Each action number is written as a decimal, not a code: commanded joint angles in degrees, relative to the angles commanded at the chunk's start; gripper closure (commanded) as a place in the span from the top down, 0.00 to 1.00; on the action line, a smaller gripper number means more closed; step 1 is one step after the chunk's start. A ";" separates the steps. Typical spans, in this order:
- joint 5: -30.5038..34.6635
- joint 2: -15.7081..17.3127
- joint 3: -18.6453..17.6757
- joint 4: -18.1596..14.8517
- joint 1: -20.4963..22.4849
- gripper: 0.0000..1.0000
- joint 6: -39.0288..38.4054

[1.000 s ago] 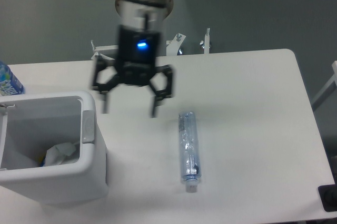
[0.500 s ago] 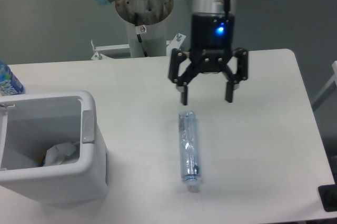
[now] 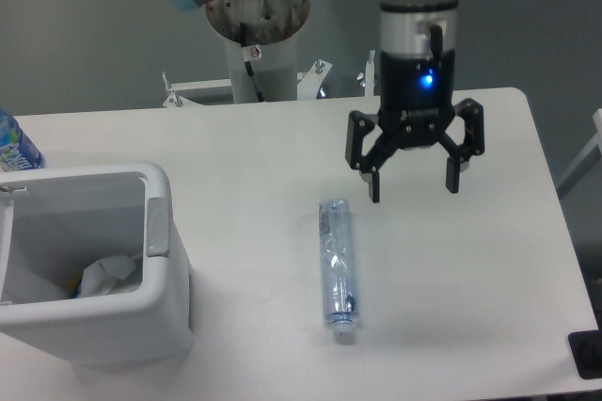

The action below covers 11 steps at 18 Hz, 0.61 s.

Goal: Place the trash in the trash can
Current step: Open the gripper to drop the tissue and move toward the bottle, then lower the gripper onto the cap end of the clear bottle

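Observation:
A clear flattened plastic bottle [image 3: 337, 266], one piece of the trash, lies lengthwise on the white table with its pale cap toward the front edge. The crumpled white wrapper [image 3: 108, 276] rests inside the trash can [image 3: 160, 321], a white bin at the front left with a light-grey panel on its right side. My gripper [image 3: 414, 185] hangs open and empty above the table, up and to the right of the bottle's far end, not touching it.
A blue-labelled bottle [image 3: 15, 147] stands at the left edge behind the bin. The arm's base column [image 3: 256, 39] and metal brackets [image 3: 315, 76] sit behind the table's back edge. A dark object [image 3: 588, 354] shows at the front right corner.
The open gripper has swept from beside the bin rightward across the table, past the bottle's far end, and now sits farther right. The bottle and bin have not moved.

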 joint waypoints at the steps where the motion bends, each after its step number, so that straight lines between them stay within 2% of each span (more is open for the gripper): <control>1: 0.18 -1.05 0.00 0.09 0.17 1.00 0.61; 5: 0.09 -4.66 0.09 0.00 -0.09 1.00 1.15; 8: 0.27 -9.92 0.53 0.35 -0.17 1.00 3.85; 11: -0.17 -11.87 2.90 -0.35 -1.05 1.00 4.49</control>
